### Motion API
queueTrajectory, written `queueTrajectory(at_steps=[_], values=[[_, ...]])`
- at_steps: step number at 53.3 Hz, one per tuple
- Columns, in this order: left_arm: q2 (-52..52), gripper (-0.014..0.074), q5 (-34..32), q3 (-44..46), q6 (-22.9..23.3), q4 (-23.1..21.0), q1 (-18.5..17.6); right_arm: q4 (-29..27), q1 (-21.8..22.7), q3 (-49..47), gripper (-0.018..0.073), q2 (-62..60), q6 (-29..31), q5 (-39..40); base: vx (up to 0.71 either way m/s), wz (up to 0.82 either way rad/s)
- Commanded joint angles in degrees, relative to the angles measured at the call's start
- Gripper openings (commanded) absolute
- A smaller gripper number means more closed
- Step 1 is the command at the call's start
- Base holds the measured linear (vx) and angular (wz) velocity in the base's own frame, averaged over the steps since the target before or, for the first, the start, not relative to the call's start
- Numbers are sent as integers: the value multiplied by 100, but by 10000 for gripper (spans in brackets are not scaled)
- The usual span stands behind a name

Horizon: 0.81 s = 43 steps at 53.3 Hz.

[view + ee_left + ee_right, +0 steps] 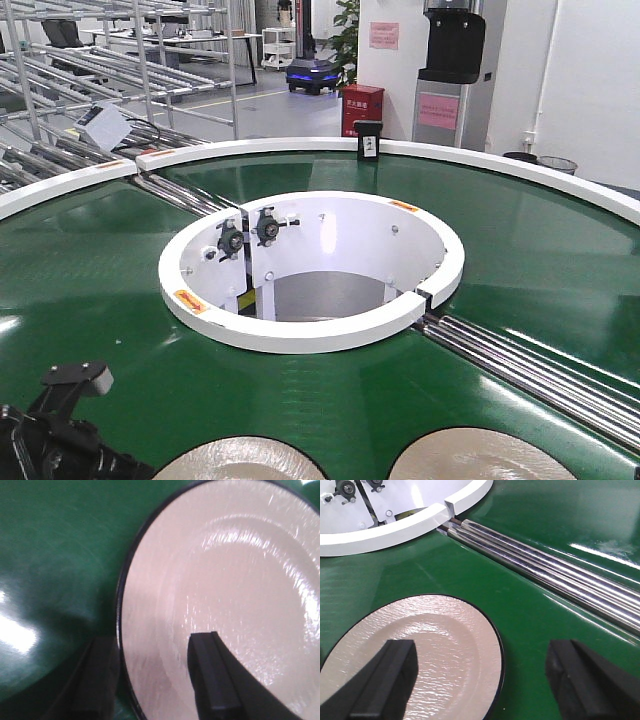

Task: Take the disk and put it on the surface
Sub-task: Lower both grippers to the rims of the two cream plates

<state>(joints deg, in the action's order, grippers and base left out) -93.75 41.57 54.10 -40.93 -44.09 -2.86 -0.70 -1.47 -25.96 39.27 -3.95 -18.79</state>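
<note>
Nearest, the left gripper [152, 652] hangs low over the left disk [225, 590]. Its jaws are apart and straddle the disk's dark rim, with one finger [215, 680] over the pale face and the other [97, 680] outside it, above the belt [50, 555]. The wrist view does not show whether either finger touches the disk.

To the right, the right gripper [482, 652] also has its jaws spread wide. One finger is over the right disk [415, 650] and the other over bare belt, and it holds nothing.

In the front view both disks lie flat on the belt at the near edge, side by side but apart. The left arm [60, 430] is just beside the left one.

Farther off, the rollers [545, 575] cross the belt, running from a gap in the white ring [300, 335] toward the near right. A small black box [369, 140] stands on the far rim.

As for progress, the placing has hardly begun, since no disk is clamped or lifted. The left gripper looks lined up for the grab, so the likely next step is to shut on that rim. After that come the lift, the carry off the belt and the set-down.

The surface meant to take the disk is not in any view, so the route to it cannot be judged.
</note>
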Motion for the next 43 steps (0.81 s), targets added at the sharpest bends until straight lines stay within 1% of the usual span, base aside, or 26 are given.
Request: queueTrajectory(at_steps=[1, 10, 15, 18, 24, 26, 29, 31, 35, 40, 43], values=[[23, 433, 104, 187, -182, -272, 24, 70, 27, -207, 585, 25, 17, 452, 0, 0], [-330, 433, 342, 187, -228, -335, 24, 70, 27, -207, 585, 25, 17, 452, 0, 0], [-485, 433, 456, 187, -365, -521, 24, 70, 27, -207, 585, 25, 17, 452, 0, 0], [-533, 432, 561, 187, -528, -737, 24, 70, 27, -207, 585, 25, 17, 452, 0, 0], [-610, 431, 942, 187, -1060, -1414, 24, 70, 27, -207, 585, 25, 17, 452, 0, 0], [-617, 430, 1043, 187, -1184, -1620, 24, 70, 27, -207, 585, 25, 22, 452, 0, 0], [-643, 419, 1171, 187, -1274, -1815, 24, 70, 27, -207, 585, 25, 22, 458, 0, 0], [-654, 401, 1253, 187, -1279, -1895, 24, 70, 27, -207, 585, 25, 22, 458, 0, 0], [-654, 349, 1385, 187, -1274, -1915, 24, 70, 27, -207, 585, 25, 22, 445, 0, 0], [-654, 246, 1505, 187, -1270, -1915, 24, 1, 27, -109, 585, 25, -25, 404, 0, 0], [-654, 167, 1544, 187, -1270, -1921, 24, -51, 27, -74, 585, 25, -37, 397, 0, 0]])
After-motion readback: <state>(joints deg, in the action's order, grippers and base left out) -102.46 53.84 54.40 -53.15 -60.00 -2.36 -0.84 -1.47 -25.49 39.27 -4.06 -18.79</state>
